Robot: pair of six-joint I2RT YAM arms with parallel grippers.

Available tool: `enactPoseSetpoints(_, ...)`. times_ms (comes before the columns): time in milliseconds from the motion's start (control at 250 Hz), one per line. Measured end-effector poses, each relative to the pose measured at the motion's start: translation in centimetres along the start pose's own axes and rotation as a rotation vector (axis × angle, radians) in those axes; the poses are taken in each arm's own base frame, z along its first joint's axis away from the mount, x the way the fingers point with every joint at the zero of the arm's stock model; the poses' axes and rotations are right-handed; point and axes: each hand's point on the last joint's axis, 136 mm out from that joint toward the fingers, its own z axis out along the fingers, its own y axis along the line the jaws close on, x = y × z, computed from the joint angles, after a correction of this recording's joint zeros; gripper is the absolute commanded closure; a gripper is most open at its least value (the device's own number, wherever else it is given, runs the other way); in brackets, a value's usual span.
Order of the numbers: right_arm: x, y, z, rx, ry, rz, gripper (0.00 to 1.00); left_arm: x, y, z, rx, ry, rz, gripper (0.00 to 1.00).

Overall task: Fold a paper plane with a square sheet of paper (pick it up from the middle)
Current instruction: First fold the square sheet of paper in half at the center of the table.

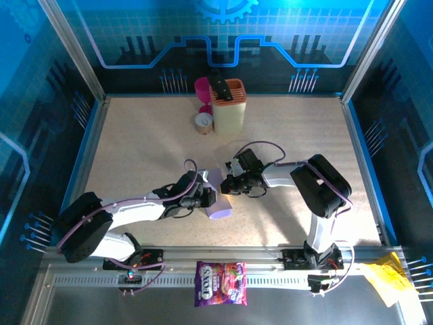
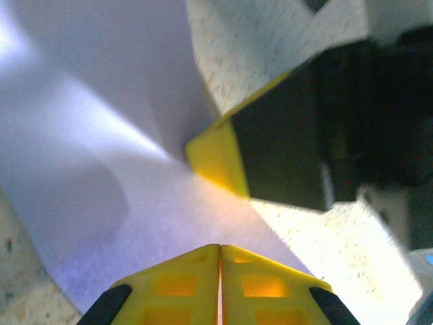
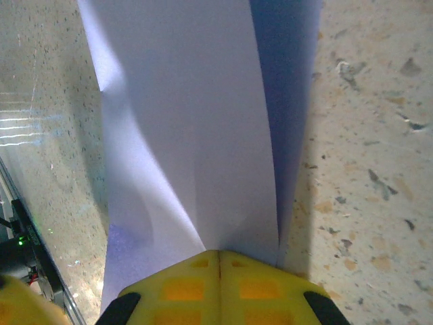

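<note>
In the top view, the square sheet of paper [image 1: 220, 203] was in the middle of the table [image 1: 135, 149], between the left gripper [image 1: 211, 198] and the right gripper [image 1: 226, 184], which met over it. It was not a flat square. It looked bent into a narrow strip, with its lower end near the table. I judged that 1 lengthwise fold was begun, but there was no pointed nose and no wings, so most of the folding was left.

In the left wrist view, the 2 fingers of the left gripper were nearly together with only a thin line between them. The lilac paper reached right to their tips, but it was not yet pinched.

In the right wrist view, the right gripper was closed. The sheet came out from its tips in 2 layers with a crease.
</note>
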Motion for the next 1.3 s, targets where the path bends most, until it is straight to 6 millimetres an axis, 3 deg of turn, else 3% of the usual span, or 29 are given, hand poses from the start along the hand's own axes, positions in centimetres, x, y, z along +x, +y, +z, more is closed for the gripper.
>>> enactPoseSetpoints(136, 0.0, 0.0, 0.0, 0.0, 0.0, 0.0, 1.0, 1.9, 1.3, 0.2, -0.026, 0.037, -0.021, 0.91)
enactPoseSetpoints(336, 0.0, -0.1, 0.0, 0.001, 0.001, 0.001, 1.0, 3.3, 2.9, 0.8, -0.06, 0.061, -0.04, 0.93)
enactPoseSetpoints(555, 0.0, -0.1, 0.0, 0.001, 0.002, 0.002, 1.0, 3.2, 2.7, 0.5, -0.056, 0.056, -0.038, 0.92)
enactPoseSetpoints(771, 0.0, -0.1, 0.1, 0.001, 0.002, 0.005, 1.0, 2.1, 0.3, -1.3, 0.02, 0.007, -0.017, 0.91)
enactPoseSetpoints(983, 0.1, -0.1, 0.1, 0.002, 0.003, 0.007, 1.0, 3.4, -0.8, -1.2, 0.043, 0.037, -0.007, 0.91)
enactPoseSetpoints(1298, 0.1, -0.2, 0.1, 0.003, 0.004, 0.008, 1.0, 6.3, 1.4, 0.4, -0.011, 0.091, -0.041, 0.93)
